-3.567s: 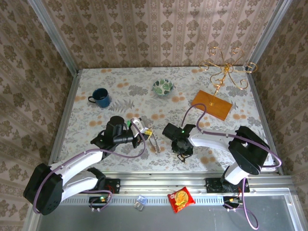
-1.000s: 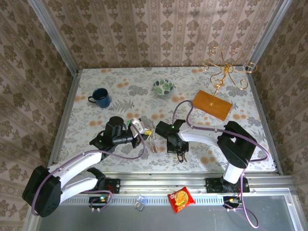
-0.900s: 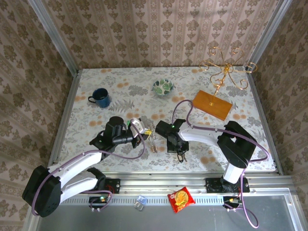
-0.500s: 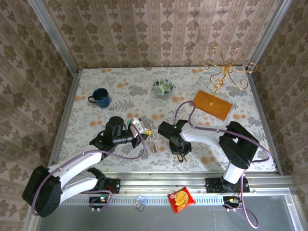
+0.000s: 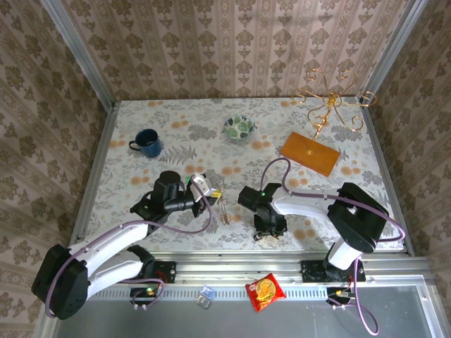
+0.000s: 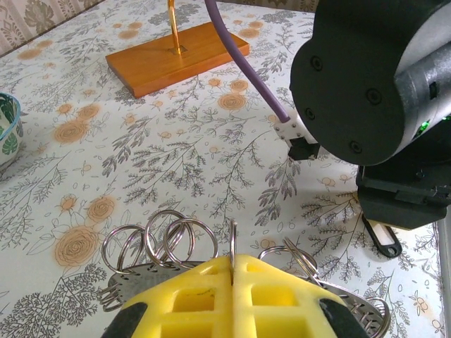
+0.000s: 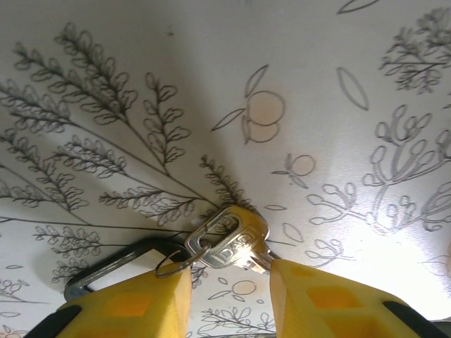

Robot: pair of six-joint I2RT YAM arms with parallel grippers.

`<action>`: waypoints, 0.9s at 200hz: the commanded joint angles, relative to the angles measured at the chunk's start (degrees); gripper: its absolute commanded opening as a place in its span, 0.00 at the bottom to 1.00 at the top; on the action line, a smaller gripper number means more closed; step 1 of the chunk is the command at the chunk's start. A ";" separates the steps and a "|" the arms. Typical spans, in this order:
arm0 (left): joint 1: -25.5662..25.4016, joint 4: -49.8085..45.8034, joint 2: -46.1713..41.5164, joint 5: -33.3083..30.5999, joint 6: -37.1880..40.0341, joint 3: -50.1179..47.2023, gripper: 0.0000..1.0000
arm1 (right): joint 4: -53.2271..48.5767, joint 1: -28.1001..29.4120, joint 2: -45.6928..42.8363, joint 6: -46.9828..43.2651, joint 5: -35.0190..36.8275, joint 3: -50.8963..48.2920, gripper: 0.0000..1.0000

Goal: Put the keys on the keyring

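At the near centre of the floral tabletop (image 5: 176,120), your left gripper (image 6: 232,266) is clenched, its yellow pads (image 6: 282,296) pressed together on a ring of the metal keyring. Your right gripper (image 7: 227,273) stands spread, straddling a single silver key (image 7: 229,238) that lies flat just beside a dark oval loop. Print on the red packet (image 5: 264,291) is too small to read. Patterned wallpaper (image 5: 225,42) encloses the table on three sides.
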 commanded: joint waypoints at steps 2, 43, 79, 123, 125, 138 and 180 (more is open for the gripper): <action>-0.56 0.55 -0.98 0.13 0.83 1.50 0.00 | 2.40 0.37 2.32 0.49 -1.34 0.54 0.35; -0.65 0.51 -1.22 -0.23 0.64 1.24 0.00 | 4.63 0.34 5.26 0.33 -0.37 4.96 0.26; -0.63 0.76 -1.14 -0.53 0.74 0.93 0.00 | 6.23 -0.29 5.84 0.14 -0.29 6.99 0.24; -0.65 0.52 -1.32 -0.56 0.98 0.99 0.00 | 5.09 -3.30 0.80 -6.98 1.05 5.16 0.30; -0.65 0.51 -1.32 -0.56 0.91 0.98 0.00 | 5.12 -3.38 0.47 -7.99 0.96 5.09 0.30; -0.65 0.54 -1.32 -0.62 1.09 0.89 0.00 | 6.07 -3.46 -1.56 -16.12 0.06 3.85 0.32; -0.65 0.35 -1.89 -0.80 1.27 0.46 0.00 | 6.85 -3.53 -3.44 -36.26 -0.25 2.80 0.40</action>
